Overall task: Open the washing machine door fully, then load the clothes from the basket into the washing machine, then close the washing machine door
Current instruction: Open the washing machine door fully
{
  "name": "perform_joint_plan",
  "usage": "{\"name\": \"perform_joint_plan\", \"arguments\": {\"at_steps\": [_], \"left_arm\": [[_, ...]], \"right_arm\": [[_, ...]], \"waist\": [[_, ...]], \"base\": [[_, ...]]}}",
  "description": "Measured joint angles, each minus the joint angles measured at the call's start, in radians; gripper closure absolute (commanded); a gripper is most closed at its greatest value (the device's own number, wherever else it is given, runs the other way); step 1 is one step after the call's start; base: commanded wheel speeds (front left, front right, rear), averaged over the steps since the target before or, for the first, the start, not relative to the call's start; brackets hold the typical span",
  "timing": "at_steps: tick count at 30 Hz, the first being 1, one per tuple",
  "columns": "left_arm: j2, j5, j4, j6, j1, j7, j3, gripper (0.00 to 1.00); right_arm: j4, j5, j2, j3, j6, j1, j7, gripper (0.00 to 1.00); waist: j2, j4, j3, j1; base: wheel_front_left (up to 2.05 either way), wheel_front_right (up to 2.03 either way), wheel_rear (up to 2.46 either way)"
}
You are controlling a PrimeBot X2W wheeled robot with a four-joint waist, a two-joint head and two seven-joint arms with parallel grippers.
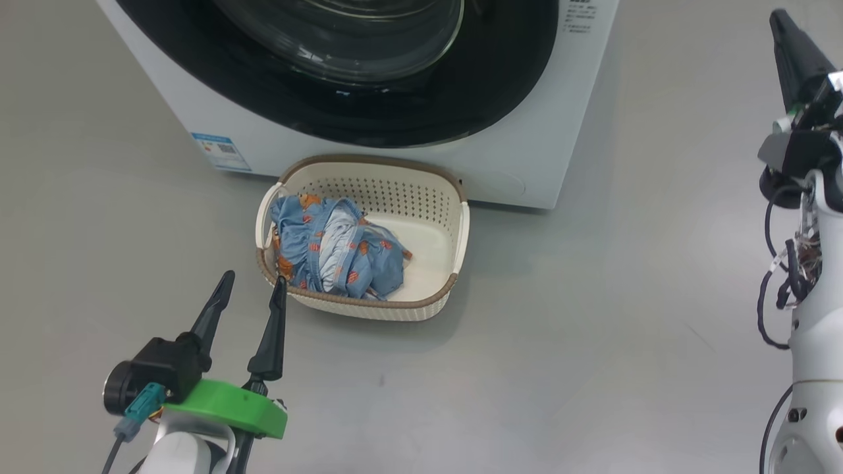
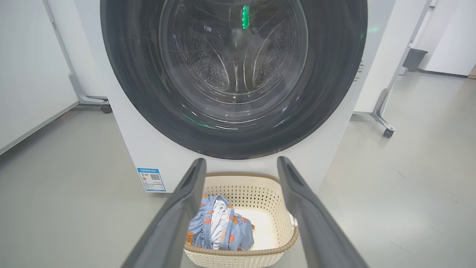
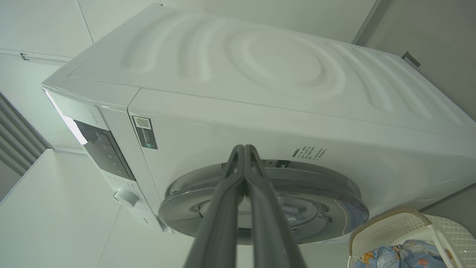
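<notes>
In front of the washing machine (image 2: 156, 160), the first step was in hand: the washing machine door (image 2: 234, 63) lay flat against the white front, apparently latched, so nothing could be loaded yet. The right gripper (image 3: 243, 147) had its two long fingers pressed together with nothing between them, and in the right wrist view the joined tips pointed at the edge of the door's rim, but were well short of it, out to the right of the machine. The left gripper (image 1: 255, 276) hung with fingers spread wide and empty, just beside the near left corner of the basket (image 1: 408, 191).

By my reading, the next move called for the closed tips to hook behind the rim or its catch and draw the door outward, swinging it fully round on its hinge. The basket stood directly below the door, close against the machine, so the door would have to pass above its rim.

The door itself showed a wide glossy black ring around a bulging clear bowl, with the perforated drum visible through the glass. The clothes (image 1: 332, 247), a crumpled blue bundle with orange print and pale lining, lay in the basket's left half
</notes>
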Motion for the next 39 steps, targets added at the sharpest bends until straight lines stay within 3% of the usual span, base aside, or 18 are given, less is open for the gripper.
{"name": "perform_joint_plan", "arguments": {"at_steps": [18, 39], "left_arm": [[-0.004, -0.085, -0.053, 0.000, -0.062, 0.000, -0.079, 0.00], [-0.013, -0.164, -0.095, 0.000, -0.146, 0.000, -0.148, 0.00]], "right_arm": [[-0.013, -0.009, -0.028, 0.074, -0.078, -0.194, 0.082, 1.00], [0.044, -0.065, -0.035, 0.116, -0.089, -0.330, 0.080, 1.00]], "waist": [[0.0000, 0.091, 0.139, 0.0001], [0.0000, 0.196, 0.258, 0.0000]], "base": [[0.00, 0.00, 0.00], [0.00, 0.00, 0.00]]}}
